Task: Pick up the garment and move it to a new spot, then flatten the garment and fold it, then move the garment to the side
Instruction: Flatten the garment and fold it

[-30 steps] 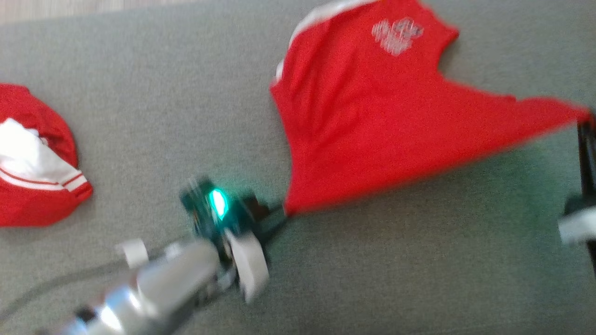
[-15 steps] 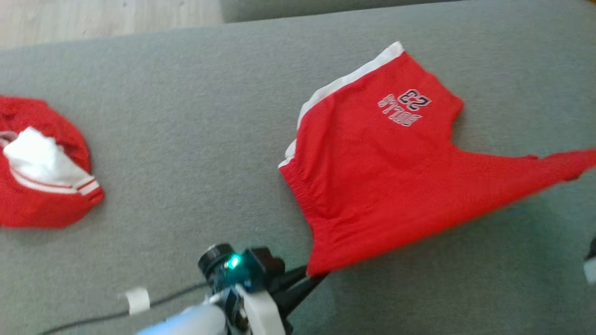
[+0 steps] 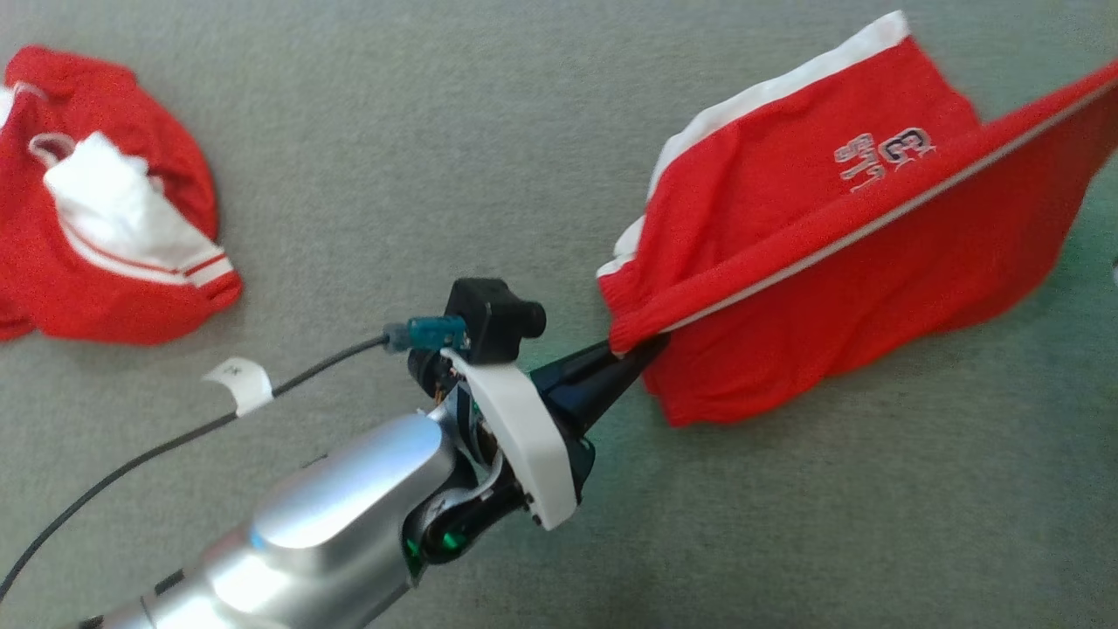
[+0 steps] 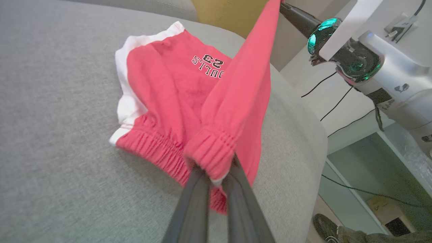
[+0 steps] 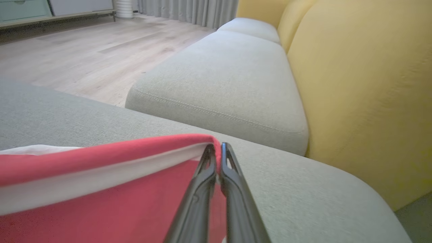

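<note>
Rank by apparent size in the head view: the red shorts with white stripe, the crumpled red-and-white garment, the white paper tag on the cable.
Largest: red shorts with white stripe, though lifted nearer the camera.
Then the crumpled red-and-white garment.
Smallest: white paper tag.

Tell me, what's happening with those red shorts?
Left gripper and right gripper shut on shorts. Stretched between them, half lifted. Other red garment lies apart.
</note>
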### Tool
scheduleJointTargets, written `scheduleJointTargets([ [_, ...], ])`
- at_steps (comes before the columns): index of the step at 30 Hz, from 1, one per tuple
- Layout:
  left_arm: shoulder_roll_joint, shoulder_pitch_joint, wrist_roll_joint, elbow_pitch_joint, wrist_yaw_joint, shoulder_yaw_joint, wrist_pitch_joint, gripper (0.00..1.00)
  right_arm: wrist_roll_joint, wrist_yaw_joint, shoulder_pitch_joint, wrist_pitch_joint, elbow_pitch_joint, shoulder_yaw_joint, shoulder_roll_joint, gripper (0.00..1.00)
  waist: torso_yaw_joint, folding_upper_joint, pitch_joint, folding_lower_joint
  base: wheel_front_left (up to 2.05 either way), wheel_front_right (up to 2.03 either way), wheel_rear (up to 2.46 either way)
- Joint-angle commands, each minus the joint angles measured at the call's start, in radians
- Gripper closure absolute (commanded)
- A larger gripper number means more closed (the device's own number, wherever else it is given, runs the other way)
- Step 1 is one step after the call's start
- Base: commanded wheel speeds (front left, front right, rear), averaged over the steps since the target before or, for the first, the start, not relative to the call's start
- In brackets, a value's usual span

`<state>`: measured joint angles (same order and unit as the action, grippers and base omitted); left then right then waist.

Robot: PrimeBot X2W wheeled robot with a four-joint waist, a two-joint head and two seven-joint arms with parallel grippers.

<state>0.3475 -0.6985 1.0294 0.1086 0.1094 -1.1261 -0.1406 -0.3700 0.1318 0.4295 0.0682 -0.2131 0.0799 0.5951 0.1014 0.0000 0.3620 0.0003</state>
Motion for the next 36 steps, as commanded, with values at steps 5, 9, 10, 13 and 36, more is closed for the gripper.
scheduleJointTargets([
  [5, -0.012, -0.064, 0.078, 0.004, 0.017, 0.061, 0.007, 1.00, -0.046, -0.001, 0.155, -0.020, -0.127, 0.151, 0.062, 1.00, 0.054, 0.0000, 0.050, -0.0003, 0.00, 0.00, 0.00],
  [9, -0.014, -0.085, 0.112, 0.007, 0.020, 0.068, 0.008, 1.00, -0.070, -0.001, 0.240, -0.047, -0.217, 0.236, 0.071, 1.00, 0.071, 0.0000, 0.066, -0.0003, 0.00, 0.00, 0.00],
  [10, -0.012, -0.091, 0.118, 0.006, 0.020, 0.069, 0.007, 1.00, -0.077, -0.001, 0.259, -0.054, -0.239, 0.254, 0.072, 1.00, 0.074, 0.0000, 0.069, -0.0003, 0.00, 0.00, 0.00],
  [13, -0.008, -0.099, 0.131, 0.007, 0.020, 0.073, 0.007, 1.00, -0.089, -0.001, 0.295, -0.065, -0.275, 0.292, 0.076, 1.00, 0.080, 0.0000, 0.076, -0.0003, 0.00, 0.00, 0.00],
  [36, -0.011, -0.047, 0.030, 0.114, -0.080, 0.077, 0.198, 0.00, -0.372, -0.001, 0.384, -0.233, -0.527, 0.563, 0.046, 0.00, 0.093, 0.0000, 0.048, -0.0003, 0.00, 0.00, 0.00],
])
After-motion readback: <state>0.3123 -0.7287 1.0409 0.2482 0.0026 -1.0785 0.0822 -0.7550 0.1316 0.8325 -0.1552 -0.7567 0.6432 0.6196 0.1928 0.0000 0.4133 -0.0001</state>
